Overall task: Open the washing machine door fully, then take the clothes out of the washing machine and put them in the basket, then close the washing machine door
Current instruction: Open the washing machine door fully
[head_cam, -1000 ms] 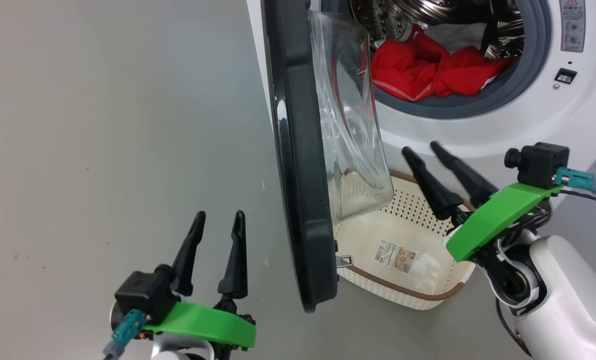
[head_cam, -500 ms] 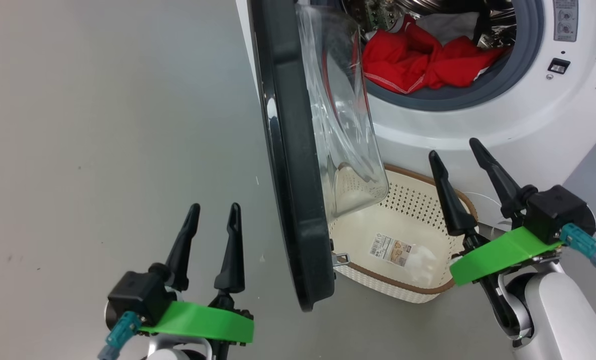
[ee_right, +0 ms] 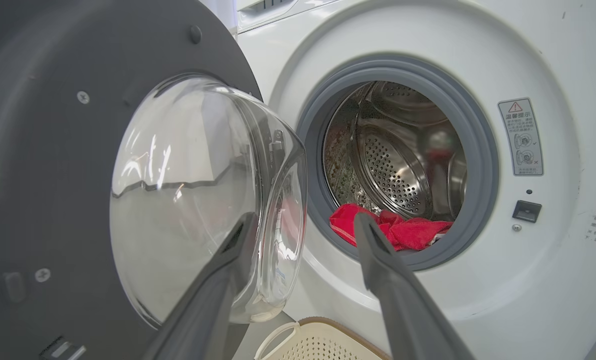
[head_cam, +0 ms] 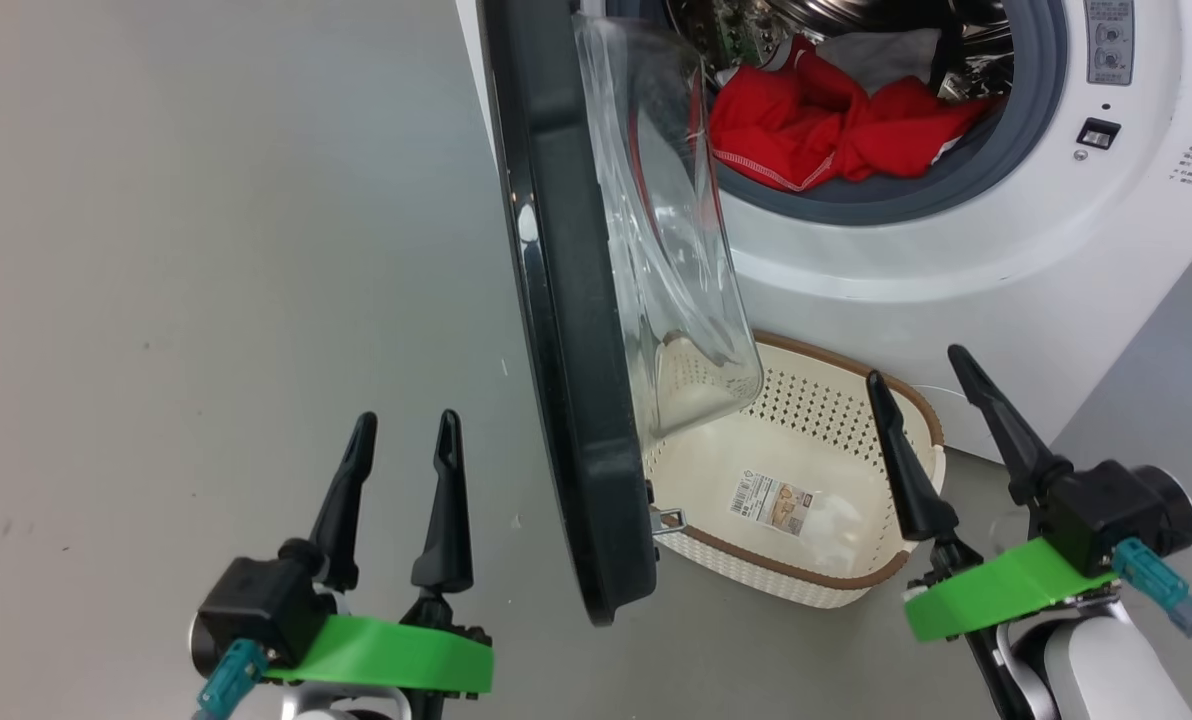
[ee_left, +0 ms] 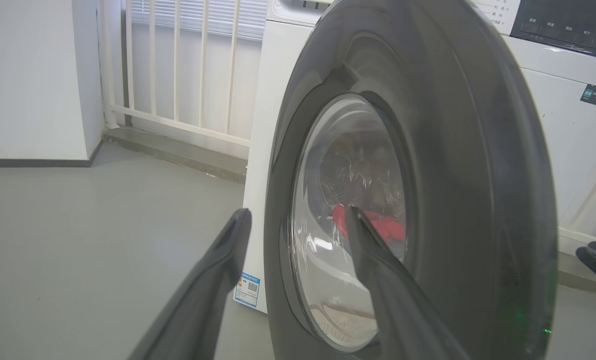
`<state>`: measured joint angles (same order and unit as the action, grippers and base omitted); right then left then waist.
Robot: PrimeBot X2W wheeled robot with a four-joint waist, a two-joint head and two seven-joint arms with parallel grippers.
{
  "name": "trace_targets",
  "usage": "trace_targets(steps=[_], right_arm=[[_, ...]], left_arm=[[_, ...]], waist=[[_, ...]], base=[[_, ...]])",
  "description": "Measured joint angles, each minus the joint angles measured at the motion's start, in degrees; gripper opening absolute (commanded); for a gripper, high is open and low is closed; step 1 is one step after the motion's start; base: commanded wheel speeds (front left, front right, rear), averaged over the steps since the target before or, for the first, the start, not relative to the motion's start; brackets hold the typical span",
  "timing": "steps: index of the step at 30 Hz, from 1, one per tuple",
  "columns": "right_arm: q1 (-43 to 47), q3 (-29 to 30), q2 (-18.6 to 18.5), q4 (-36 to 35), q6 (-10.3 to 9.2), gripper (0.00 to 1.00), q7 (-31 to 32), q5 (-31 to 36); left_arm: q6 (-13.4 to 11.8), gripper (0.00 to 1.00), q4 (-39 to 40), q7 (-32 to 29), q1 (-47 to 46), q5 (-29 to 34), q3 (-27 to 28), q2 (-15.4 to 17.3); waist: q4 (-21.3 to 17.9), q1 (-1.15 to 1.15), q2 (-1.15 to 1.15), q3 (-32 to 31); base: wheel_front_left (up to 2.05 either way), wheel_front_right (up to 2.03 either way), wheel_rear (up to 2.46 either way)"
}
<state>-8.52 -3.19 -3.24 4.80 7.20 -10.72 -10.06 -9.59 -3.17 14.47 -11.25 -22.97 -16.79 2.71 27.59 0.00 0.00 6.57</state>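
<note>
Left gripper (head_cam: 406,420) is held high over the grey floor (head_cam: 206,250), left of the washing machine door (head_cam: 566,350). Its two dark fingers point up the head view and are spread apart, with nothing between them. The right gripper (head_cam: 912,365) is raised at the lower right on a pale forearm, fingers wide apart and empty, aimed toward the right end of the basket (head_cam: 836,575) and the white front of the washing machine (head_cam: 1006,250). No contact with either is seen.

The door is seen edge-on in the head view, standing out from the machine's front on its left side. The left end of the basket and the left part of the drum opening are covered by it, and the basket wall shows distorted through the glass window (head_cam: 676,280). The machine's top is cut off by the picture's upper edge. In the left wrist view the clothes (head_cam: 816,125) appear merely as a red blur through the glass.

The red clothes are heaped at the lower front of the steel drum (ee_right: 398,170), one stitched hem lying on the grey rubber ring, with a white piece behind. The basket stands on the floor just before the machine, below the opening; a sticker (head_cam: 776,503) is seen on its bottom.
</note>
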Motion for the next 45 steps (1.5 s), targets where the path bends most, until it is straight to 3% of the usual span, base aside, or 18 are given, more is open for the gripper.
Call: trace_targets(steps=[12,28,29,30,31,45], right_arm=[[6.2,0.2,0.2,-2.2,0.01,1.0,-0.9,0.5],[7.5,0.7,0.3,-2.8,0.01,1.0,-1.1,0.5],[7.5,0.7,0.3,-2.8,0.01,1.0,-1.1,0.5],[7.5,0.7,0.3,-2.8,0.01,1.0,-1.1,0.5],[7.5,0.7,0.3,-2.8,0.01,1.0,-1.1,0.5],[7.4,0.7,0.3,-3.1,0.01,1.0,-0.4,0.5]], left_arm=[[0.0,1.0,-0.3,0.0,2.1,0.2,0.3,-0.1],[0.0,1.0,-0.6,0.0,3.0,-0.3,0.2,-0.1],[0.0,0.43,-0.6,0.0,3.0,-0.4,0.2,-0.1],[0.0,0.27,-0.5,0.0,3.0,-0.5,0.2,-0.1],[0.0,0.02,-0.4,0.0,3.0,-0.6,0.2,-0.1],[-0.5,0.0,13.4,0.0,1.2,2.0,-0.8,0.1]], waist=[[-0.1,0.0,0.0,-1.3],[-0.1,0.0,0.0,-2.1],[0.0,0.0,0.0,-2.1],[0.0,0.0,0.0,-2.1],[0.0,0.0,0.0,-2.2],[-0.7,0.0,0.0,-1.7]], base=[[0.0,0.0,0.0],[0.0,0.0,0.0],[0.0,0.0,0.0],[0.0,0.0,0.0],[0.0,0.0,0.0],[0.0,0.0,0.0]])
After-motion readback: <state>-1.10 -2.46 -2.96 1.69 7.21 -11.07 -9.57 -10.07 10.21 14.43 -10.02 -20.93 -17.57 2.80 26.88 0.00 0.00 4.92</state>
